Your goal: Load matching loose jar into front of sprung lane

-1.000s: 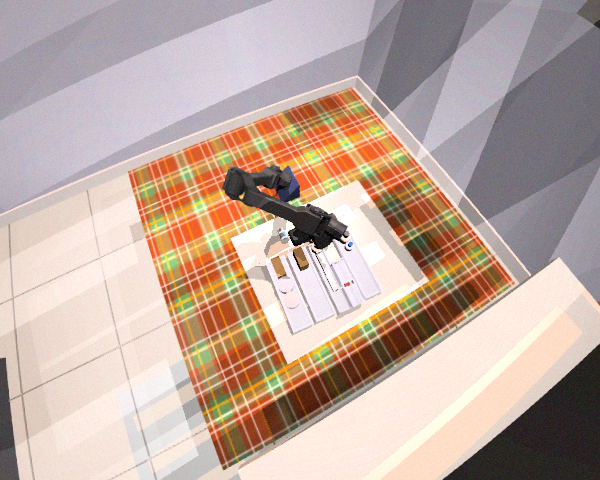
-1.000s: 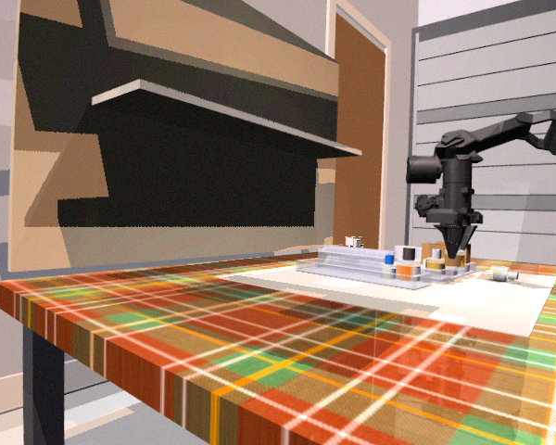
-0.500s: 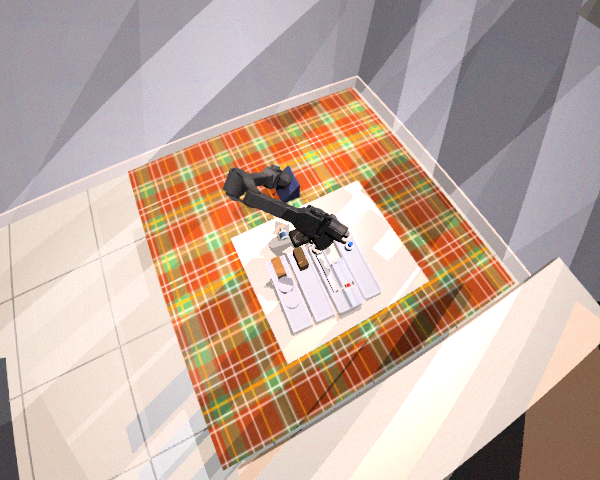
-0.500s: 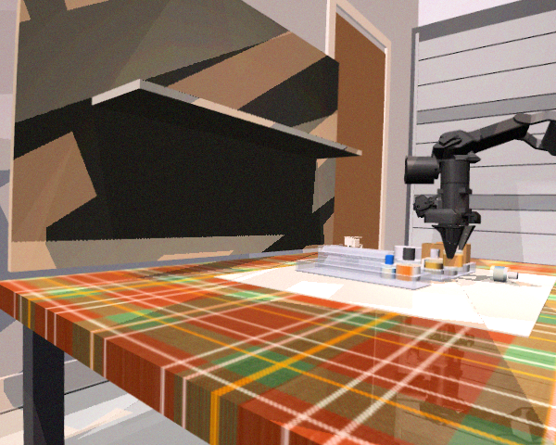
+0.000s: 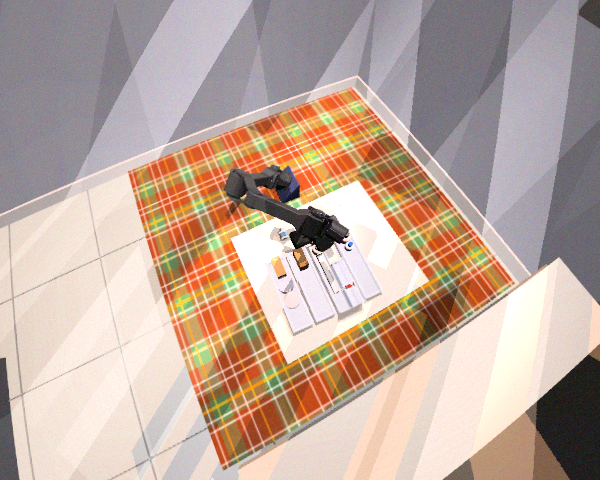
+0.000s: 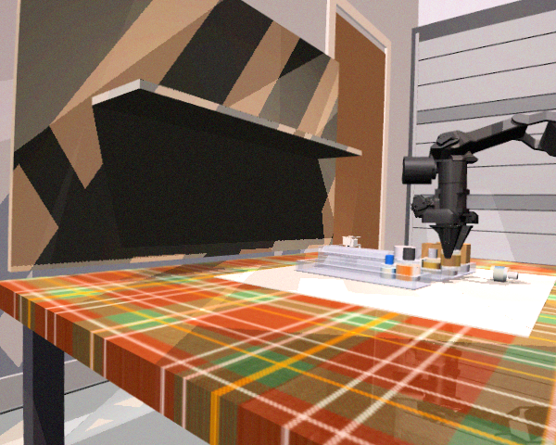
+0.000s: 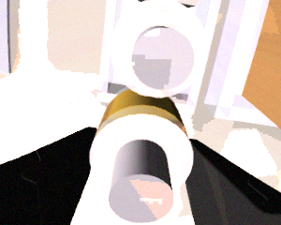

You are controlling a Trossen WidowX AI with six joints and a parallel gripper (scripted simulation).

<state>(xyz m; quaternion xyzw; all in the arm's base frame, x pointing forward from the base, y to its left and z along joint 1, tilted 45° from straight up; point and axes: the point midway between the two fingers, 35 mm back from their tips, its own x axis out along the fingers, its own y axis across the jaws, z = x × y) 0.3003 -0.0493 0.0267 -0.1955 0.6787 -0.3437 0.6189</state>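
Observation:
My gripper [image 6: 448,256] [image 7: 141,142] is shut on an upright jar with an amber body, white shoulder and grey cap [image 7: 140,199]. Its amber side [image 7: 140,99] points toward the lane mouth in the wrist view. The sprung lane [image 7: 109,56] has a jar standing in it, seen from above as a white ring round a grey top [image 7: 163,58], just beyond the held jar. In the exterior view an amber-banded jar with a grey cap [image 6: 431,263] stands beside the fingertips. The held jar overlaps the lane's front edge in the wrist view. Its base, and whether it touches the stop or the other jar, are hidden.
A blue-capped jar [image 5: 349,245] [image 6: 388,260] and a black-capped jar with an orange band [image 6: 407,270] stand on the near side. Orange-brown boxes [image 5: 278,267] [image 5: 301,259] occupy the other lanes' front ends. A loose jar [image 5: 282,235] [image 6: 500,273] lies on its side before the lanes.

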